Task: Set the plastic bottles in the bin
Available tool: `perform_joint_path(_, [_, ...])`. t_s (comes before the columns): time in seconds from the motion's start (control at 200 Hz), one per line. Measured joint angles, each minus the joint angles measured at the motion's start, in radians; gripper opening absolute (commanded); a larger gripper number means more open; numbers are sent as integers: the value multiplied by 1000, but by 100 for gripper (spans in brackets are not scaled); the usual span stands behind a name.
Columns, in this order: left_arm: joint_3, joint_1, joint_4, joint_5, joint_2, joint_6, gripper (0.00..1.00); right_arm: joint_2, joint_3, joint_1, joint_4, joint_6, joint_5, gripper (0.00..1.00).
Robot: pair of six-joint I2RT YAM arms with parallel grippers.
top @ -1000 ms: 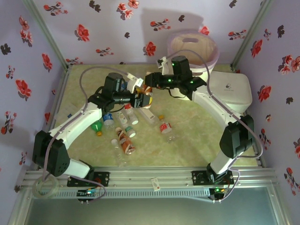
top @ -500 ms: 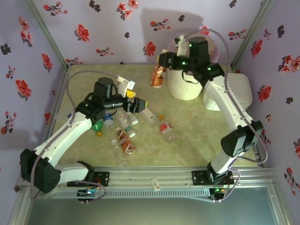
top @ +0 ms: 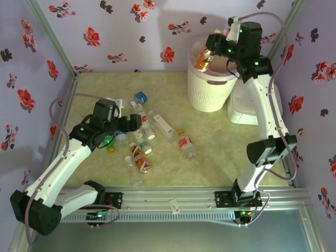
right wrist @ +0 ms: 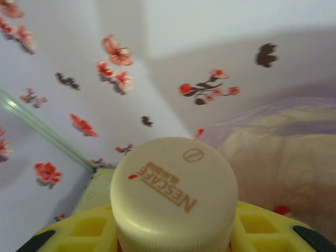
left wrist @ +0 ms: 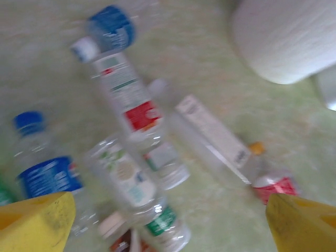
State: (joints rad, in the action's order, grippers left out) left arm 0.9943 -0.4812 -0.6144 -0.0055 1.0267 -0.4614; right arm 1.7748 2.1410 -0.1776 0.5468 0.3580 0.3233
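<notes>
1. one orange-brown bottle [top: 201, 59] is up in the right gripper [top: 206, 52], whose fingers are clamped on it just under its cream cap [right wrist: 176, 191]. it hangs at the left side of the bin [top: 209, 97], level with the top.
2. the step in hand is the drop. the bottle seems to sit over the pink-lined mouth, though the overhead angle makes it hard to say whether it is fully inside the rim.
3. next move, as i judge it: carry the bottle a touch further over the opening, then part the fingers so it falls in without clipping the rim.
4. the left gripper [top: 133, 123] hovers with its yellow fingers [left wrist: 37, 220] spread wide and nothing between them, above the scattered bottles [top: 142, 149] on the table [top: 220, 152].
5. its likely pick is the green bottle to the left. the bottles lie touching and crossing, so it needs a clean line on a single bottle.
</notes>
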Motion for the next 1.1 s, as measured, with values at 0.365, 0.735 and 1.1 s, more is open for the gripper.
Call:
perform_joint_path(0.365, [-109, 64, -180, -215, -62, -109, 92, 170, 133, 40, 141, -109, -139, 39])
perform_joint_path(0.735, [-156, 91, -188, -232, -78, -117, 91, 315, 167, 40, 201, -160, -174, 40])
perform_joint_path(1.1, [-193, 99, -196, -235, -78, -116, 91, 482, 324, 42, 322, -233, -217, 41])
